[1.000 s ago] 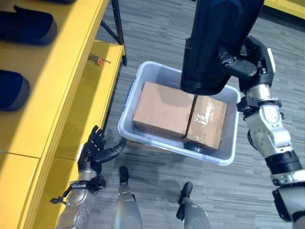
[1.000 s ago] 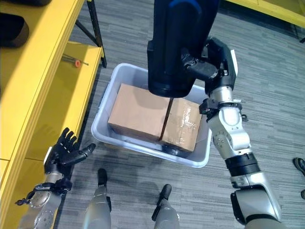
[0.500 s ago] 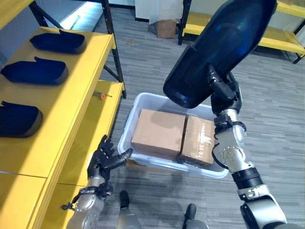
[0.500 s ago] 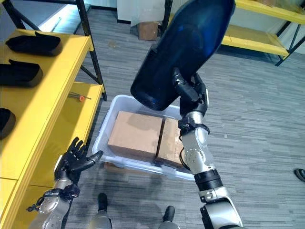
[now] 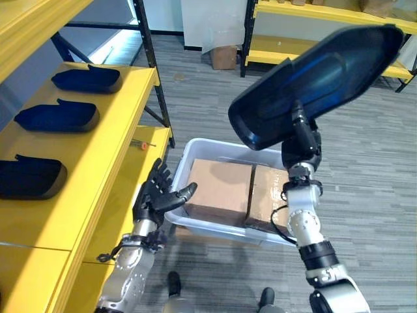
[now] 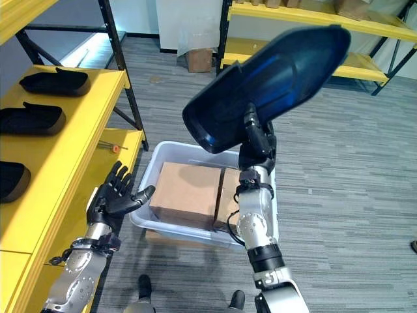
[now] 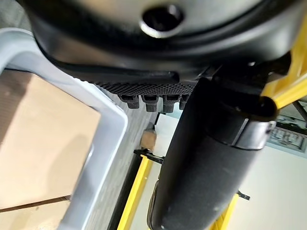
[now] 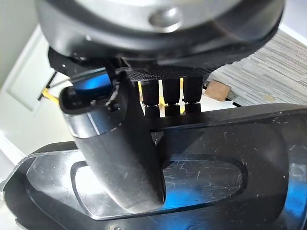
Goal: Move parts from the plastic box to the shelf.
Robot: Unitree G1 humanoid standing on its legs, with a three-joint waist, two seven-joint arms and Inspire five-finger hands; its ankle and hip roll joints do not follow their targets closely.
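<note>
Though glossy, dark blue part (image 5: 313,85)

The plastic box (image 5: 195,225) and yellow shelf (image 6: 45,150) are seen from above by both eye views, set slightly apart. Each wrist view is aimed along its own hand from very close.

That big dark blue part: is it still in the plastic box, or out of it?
Out: the right hand holds the dark blue part raised above the plastic box.
</note>
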